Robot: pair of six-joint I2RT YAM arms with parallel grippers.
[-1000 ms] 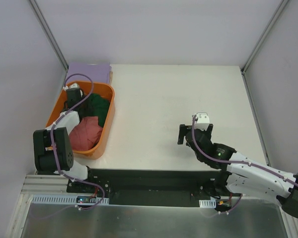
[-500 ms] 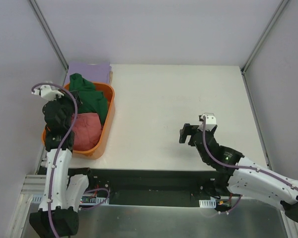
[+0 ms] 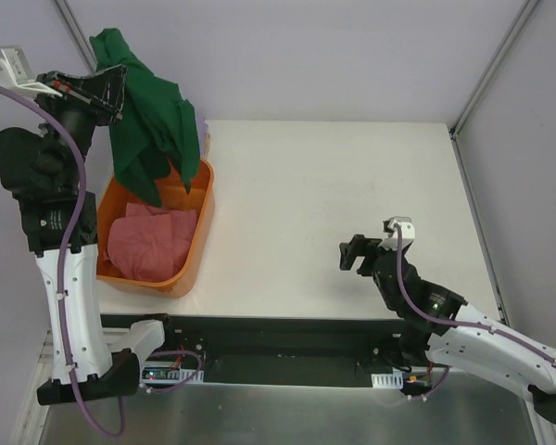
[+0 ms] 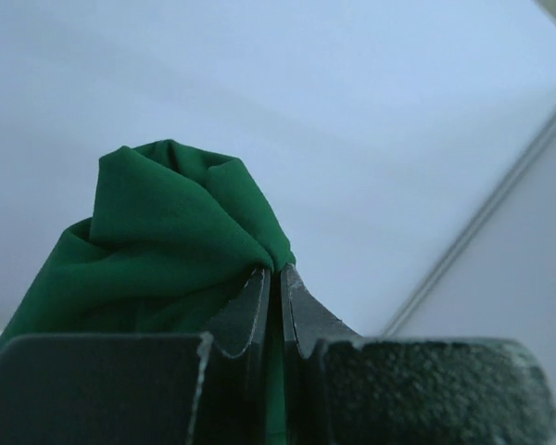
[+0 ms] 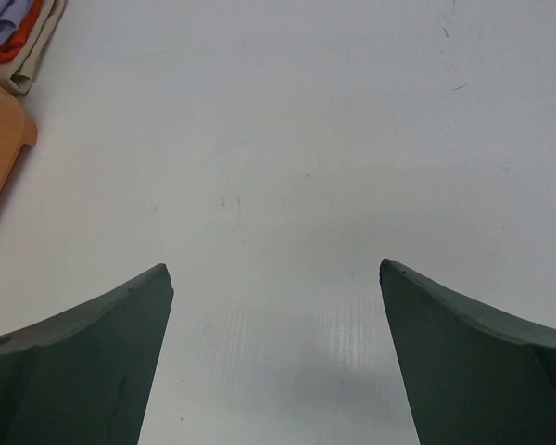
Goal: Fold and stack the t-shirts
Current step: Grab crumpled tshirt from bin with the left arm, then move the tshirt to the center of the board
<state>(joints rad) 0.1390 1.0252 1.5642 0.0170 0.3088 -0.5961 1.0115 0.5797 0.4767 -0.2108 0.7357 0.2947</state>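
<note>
My left gripper point(image 3: 111, 88) is raised high at the far left, shut on a bunch of the dark green t-shirt point(image 3: 150, 120). The shirt hangs down from it, its lower end dangling over the orange basket. In the left wrist view the green cloth point(image 4: 167, 232) is pinched in my left gripper point(image 4: 278, 273). The pinkish-red t-shirt point(image 3: 148, 243) lies crumpled in the basket. A corner of the lavender t-shirt point(image 5: 0, 19) shows beyond the basket. My right gripper point(image 3: 369, 252) hovers open over bare table at the near right, and the right gripper point(image 5: 276, 269) holds nothing.
The orange basket point(image 3: 202, 218) stands at the table's left side, and its corner point(image 5: 0, 139) shows in the right wrist view. Grey enclosure walls and metal posts point(image 3: 88, 51) bound the table at the back and sides.
My left arm has swung up and lifted the green t-shirt out of the basket, uncovering the pinkish-red one. The right gripper has drifted slightly right and nearer, still open.
</note>
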